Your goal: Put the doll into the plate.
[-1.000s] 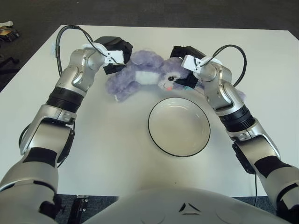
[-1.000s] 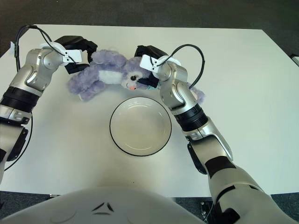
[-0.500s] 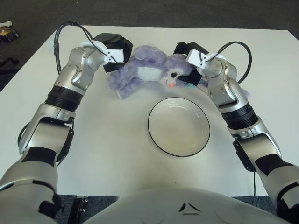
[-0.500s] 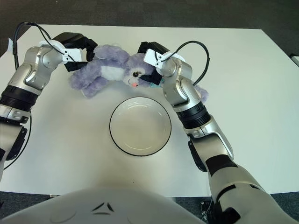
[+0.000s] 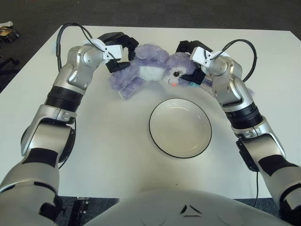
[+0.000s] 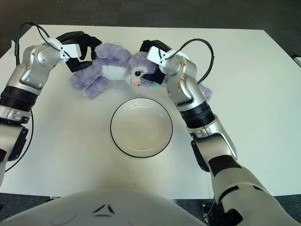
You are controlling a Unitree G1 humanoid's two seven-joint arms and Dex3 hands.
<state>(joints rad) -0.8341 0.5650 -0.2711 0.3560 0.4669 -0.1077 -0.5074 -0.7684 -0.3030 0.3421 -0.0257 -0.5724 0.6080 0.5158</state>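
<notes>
The main risk is judged to be a lopsided release: the doll is soft and long, and it is carried between two hands, so if one grip gives way first the body may swing down and land on the table beside the plate instead of inside it. A limp leg could also be dragged across the rim and tip or shove the plate.

The doll is held just beyond the far edge of the plate, with its head toward the right hand and its legs and hindquarters toward the left hand. The dark fingers of the left hand are seen curled against the plush at the doll's rear end, and the lower legs hang down past them on the near side. The fingers of the right hand are closed around the head from behind and beside it, with the face turned away from them toward the plate. Whether the lowest paw is touching the table cannot be told.

The plate lies nearer the robot than both sets of fingers, and holds nothing.
</notes>
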